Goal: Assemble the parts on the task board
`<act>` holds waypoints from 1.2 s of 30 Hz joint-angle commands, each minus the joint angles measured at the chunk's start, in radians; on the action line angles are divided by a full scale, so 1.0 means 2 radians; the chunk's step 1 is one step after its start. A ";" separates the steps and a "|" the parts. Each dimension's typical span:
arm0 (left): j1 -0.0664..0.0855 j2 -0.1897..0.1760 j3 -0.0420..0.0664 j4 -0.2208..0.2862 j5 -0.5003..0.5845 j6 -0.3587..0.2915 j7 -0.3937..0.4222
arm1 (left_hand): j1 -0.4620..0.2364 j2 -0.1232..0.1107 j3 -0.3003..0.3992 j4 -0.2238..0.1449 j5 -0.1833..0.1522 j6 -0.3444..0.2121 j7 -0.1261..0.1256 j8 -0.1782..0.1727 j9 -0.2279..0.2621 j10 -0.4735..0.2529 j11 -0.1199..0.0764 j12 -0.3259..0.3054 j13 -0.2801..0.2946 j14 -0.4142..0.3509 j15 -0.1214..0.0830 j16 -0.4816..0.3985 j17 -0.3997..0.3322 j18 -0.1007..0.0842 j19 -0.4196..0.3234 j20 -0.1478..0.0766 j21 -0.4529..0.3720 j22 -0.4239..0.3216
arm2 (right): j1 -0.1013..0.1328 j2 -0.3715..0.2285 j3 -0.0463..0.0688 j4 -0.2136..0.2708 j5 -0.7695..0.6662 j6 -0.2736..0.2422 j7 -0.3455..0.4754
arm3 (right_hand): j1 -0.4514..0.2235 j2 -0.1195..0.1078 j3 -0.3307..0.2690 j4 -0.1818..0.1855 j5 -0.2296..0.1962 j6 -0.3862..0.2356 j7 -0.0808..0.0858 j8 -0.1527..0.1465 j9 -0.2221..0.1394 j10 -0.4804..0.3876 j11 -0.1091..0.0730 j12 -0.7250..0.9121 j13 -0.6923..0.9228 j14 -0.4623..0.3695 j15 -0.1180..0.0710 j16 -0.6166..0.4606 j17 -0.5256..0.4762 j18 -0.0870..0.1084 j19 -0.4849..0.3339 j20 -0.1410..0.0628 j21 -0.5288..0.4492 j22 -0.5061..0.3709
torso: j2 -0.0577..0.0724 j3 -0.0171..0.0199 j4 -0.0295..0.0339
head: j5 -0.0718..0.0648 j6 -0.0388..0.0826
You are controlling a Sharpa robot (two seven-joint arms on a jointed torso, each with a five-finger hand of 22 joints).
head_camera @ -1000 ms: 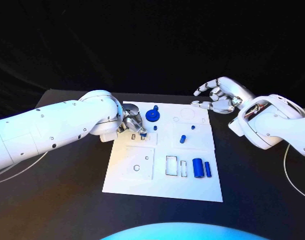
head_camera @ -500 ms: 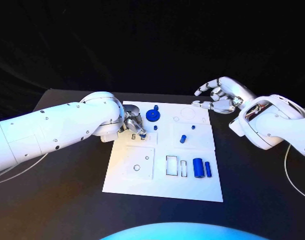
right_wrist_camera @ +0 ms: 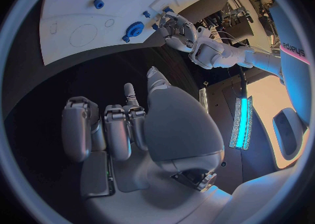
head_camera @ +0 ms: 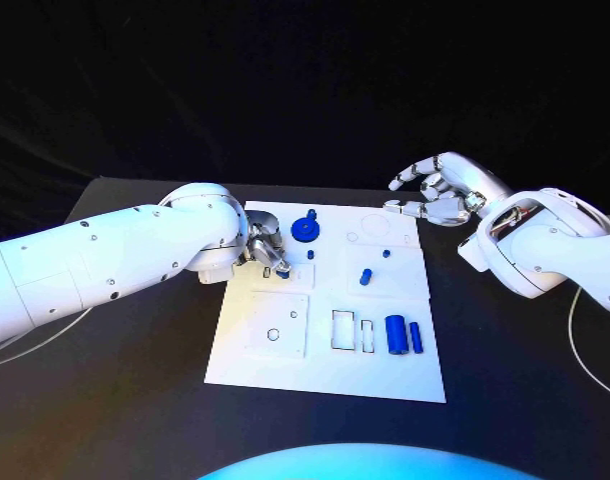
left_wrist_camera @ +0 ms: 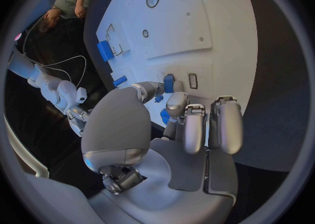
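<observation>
Seemingly unchanged, left hand [head_camera: 265, 250] fingers on blue part [left_wrist_camera: 168, 83]

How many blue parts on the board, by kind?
Gear: 1
Short pegs: 4
Cylinders: 2
Small piece pinched by left hand: 1
Total: 8

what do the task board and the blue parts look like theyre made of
Task board: looks like matte white plastic, though painted metal is possible; flat, even surface with crisp cut recesses.
Blue parts: probably moulded or printed plastic, with uniform saturated colour and soft sheen. Cannot tell for sure.
</observation>
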 commanded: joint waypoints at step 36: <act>-0.002 0.016 -0.001 -0.015 -0.007 0.037 -0.006 | -0.031 0.005 0.085 -0.095 0.010 0.015 -0.013 0.014 0.016 0.019 -0.007 0.014 0.014 0.051 -0.009 0.003 0.131 -0.009 0.001 -0.007 0.002 0.003 | 0.000 -0.001 0.000 0.002 -0.002 0.000 0.002 | -0.005 0.001 0.000 0.002 0.002 0.004 -0.001 0.002 0.000 0.037 -0.003 -0.001 0.117 0.048 -0.005 -0.003 0.115 0.004 -0.001 -0.001 -0.003 0.053 | 0.000 0.0002 -0.0006 | 0.000 -0.005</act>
